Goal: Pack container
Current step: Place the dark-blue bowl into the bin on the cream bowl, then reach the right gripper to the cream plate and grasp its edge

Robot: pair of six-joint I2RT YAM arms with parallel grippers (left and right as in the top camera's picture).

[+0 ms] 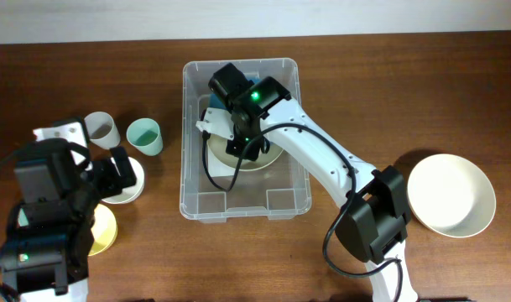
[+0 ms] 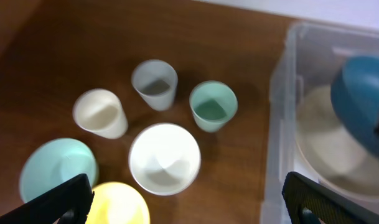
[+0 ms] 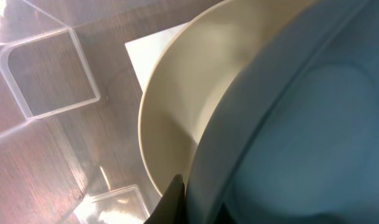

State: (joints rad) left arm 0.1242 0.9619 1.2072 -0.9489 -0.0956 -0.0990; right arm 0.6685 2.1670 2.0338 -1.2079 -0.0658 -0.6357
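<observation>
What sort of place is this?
Probably a robot lab bench: wooden table, two arms, a clear bin, loose cups and bowls, right jaws gripping a blue bowl.

Overhead straight down on table (image 1: 389, 75); wrist views downward, right closest; container (image 1: 276, 63) common to all.

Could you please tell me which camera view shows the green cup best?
The left wrist view: the green cup is large there, upright, its rim and inside plain. The overhead view shows the green cup whole but small, left of the container. The right wrist view does not show it.
</observation>
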